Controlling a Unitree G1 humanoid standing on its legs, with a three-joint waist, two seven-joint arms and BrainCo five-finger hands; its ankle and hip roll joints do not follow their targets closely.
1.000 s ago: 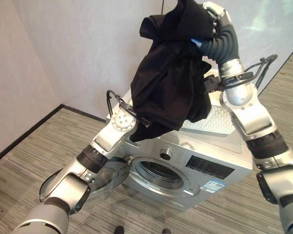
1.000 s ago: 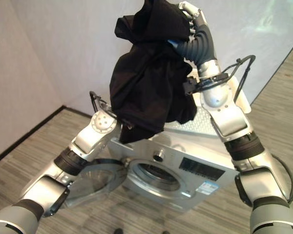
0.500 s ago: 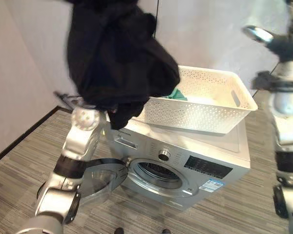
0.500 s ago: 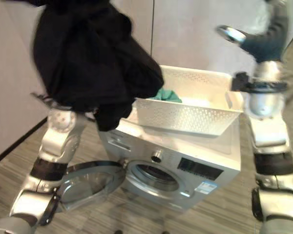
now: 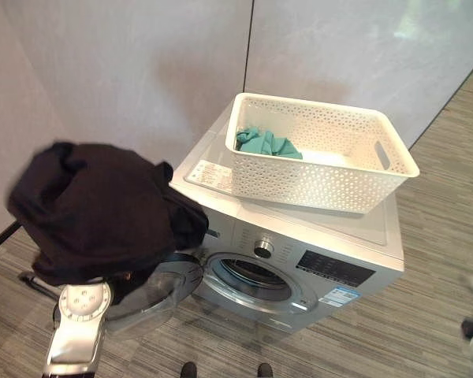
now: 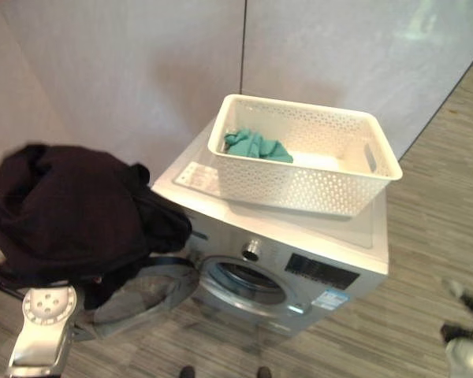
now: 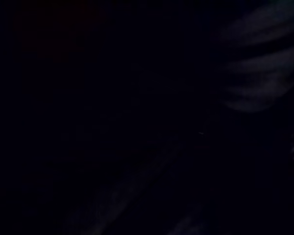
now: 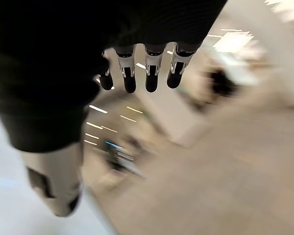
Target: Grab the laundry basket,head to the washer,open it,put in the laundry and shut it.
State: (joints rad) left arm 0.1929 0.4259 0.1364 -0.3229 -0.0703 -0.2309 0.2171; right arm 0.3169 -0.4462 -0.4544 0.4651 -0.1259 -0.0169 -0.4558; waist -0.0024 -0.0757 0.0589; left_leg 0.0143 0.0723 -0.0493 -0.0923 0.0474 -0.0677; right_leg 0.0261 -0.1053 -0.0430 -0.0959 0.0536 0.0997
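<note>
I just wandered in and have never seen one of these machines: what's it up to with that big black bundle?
The robot is doing laundry. Its left arm carries a black garment, held up high above the washer's open door; the left hand itself is buried in the cloth. The washer stands with its drum open, and the white laundry basket sits on top, a green cloth in it. The right hand is free, fingers straight, holding nothing.
</note>
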